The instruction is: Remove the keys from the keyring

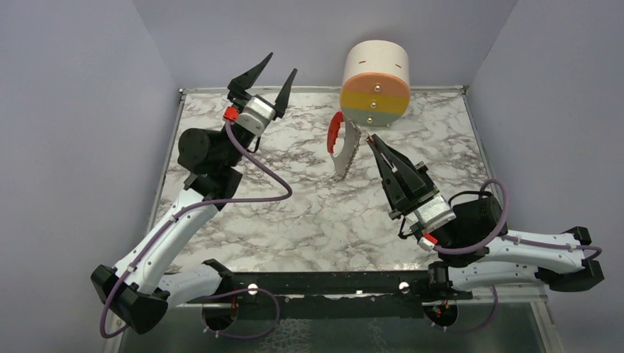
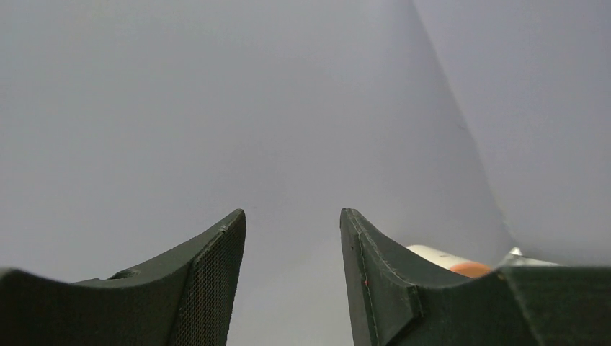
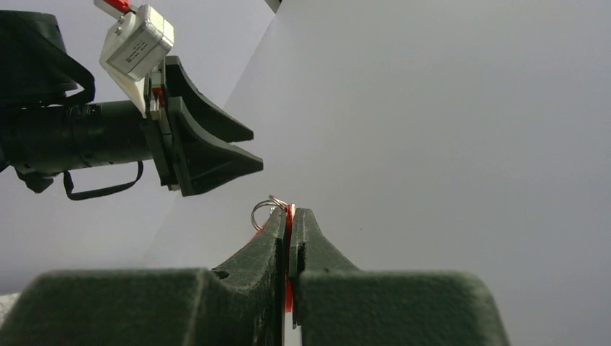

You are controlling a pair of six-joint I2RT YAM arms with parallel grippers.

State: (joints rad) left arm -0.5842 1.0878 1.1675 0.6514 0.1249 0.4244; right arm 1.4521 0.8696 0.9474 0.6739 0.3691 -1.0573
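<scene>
With the right gripper point(image 3: 290, 213) clamped on the keyring point(image 1: 335, 132) held up over the table (keys too small to make out), the left gripper point(image 1: 281, 64), apart and empty, should approach slowly and pinch one key.

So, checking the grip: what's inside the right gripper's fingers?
A red sliver is pinched in the shut right gripper, with a thin metal ring poking out at the tips. The fingers cover the rest, so what the red piece is cannot be told.

Smooth marble-patterned table point(image 1: 294, 220), shiny metal keyring point(image 1: 352, 151), matt dark fingers point(image 2: 209, 288).
</scene>
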